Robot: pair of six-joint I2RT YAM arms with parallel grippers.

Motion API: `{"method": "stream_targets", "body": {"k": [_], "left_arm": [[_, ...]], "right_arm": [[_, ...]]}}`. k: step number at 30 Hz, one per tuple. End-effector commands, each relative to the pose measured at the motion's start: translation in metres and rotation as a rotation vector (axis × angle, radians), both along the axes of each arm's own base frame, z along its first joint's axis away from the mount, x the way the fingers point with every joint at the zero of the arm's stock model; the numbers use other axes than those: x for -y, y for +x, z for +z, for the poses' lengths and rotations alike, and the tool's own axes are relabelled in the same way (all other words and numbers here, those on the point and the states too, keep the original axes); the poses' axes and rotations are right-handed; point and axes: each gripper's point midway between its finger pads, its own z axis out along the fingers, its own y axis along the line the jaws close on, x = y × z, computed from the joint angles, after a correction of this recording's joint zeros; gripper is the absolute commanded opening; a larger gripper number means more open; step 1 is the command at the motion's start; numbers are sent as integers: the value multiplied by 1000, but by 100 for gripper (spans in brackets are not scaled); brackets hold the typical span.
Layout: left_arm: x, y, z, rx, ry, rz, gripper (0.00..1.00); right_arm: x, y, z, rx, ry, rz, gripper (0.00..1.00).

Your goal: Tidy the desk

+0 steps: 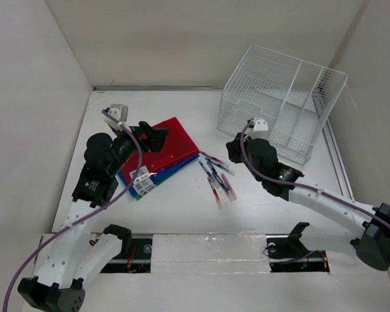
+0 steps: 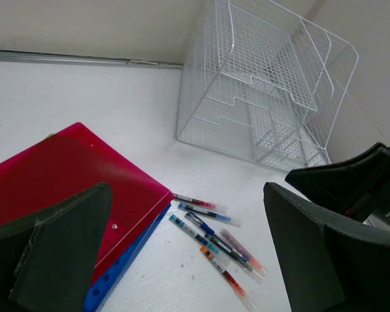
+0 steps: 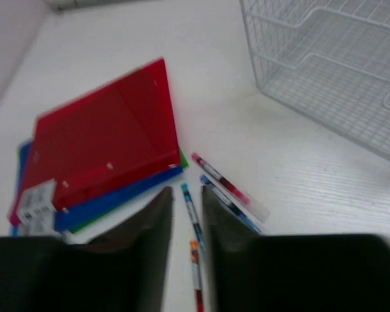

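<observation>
On the desk (image 1: 182,214), the wire rack (image 1: 283,107) holds nothing; left fingers (image 2: 65,253) spread, right fingers (image 3: 153,240) nearly closed on nothing.

left gripper (image 2: 182,260) held high, fingers spread wide | right gripper (image 3: 185,240) hanging low, fingers nearly closed, pinching nothing | both arms reaching forward

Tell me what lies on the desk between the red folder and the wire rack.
Between the red folder and the wire rack, loose pens lie scattered on the desk; the top external view shows it.
</observation>
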Motion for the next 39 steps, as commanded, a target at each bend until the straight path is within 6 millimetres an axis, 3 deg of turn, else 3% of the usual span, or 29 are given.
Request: {"method": "stream_targets", "body": {"k": [1, 3, 6, 7, 8, 9, 11, 12, 15, 17, 21, 24, 30, 34, 39], "left_arm": [[-2, -2, 16, 63, -22, 2, 99], [-3, -2, 16, 68, -20, 10, 99], [-3, -2, 14, 58, -19, 6, 89], [-2, -4, 17, 71, -21, -2, 78], [-2, -4, 17, 71, -21, -2, 78], [-2, -3, 17, 74, -19, -2, 67], [-2, -4, 15, 68, -16, -2, 55], [-1, -4, 15, 68, -13, -11, 37], [0, -5, 18, 83, -14, -16, 7], [0, -4, 15, 71, -9, -18, 1], [5, -6, 16, 76, -12, -48, 0], [8, -6, 12, 64, -7, -62, 5], [8, -5, 12, 66, -3, -65, 16], [9, -6, 15, 80, -7, -73, 19], [6, -6, 14, 80, -3, -55, 22]], "right_arm": [[-2, -5, -21, -52, -30, 13, 18], [2, -9, -35, -101, -64, 5, 0], [2, -11, -47, -136, -103, 17, 0], [2, -13, -53, -155, -122, 21, 0], [3, -13, -55, -161, -129, 21, 0], [2, -15, -55, -168, -125, 33, 0], [1, -19, -60, -174, -119, 50, 0], [0, -21, -63, -176, -117, 60, 0], [3, -26, -79, -226, -149, 64, 0], [5, -28, -93, -274, -175, 56, 0], [8, -31, -120, -347, -227, 41, 20], [-1, -34, -142, -401, -248, 80, 29], [-7, -13, -153, -418, -247, 79, 31], [-21, 15, -138, -365, -235, 86, 32], [-28, 43, -152, -371, -293, 77, 37]]}}
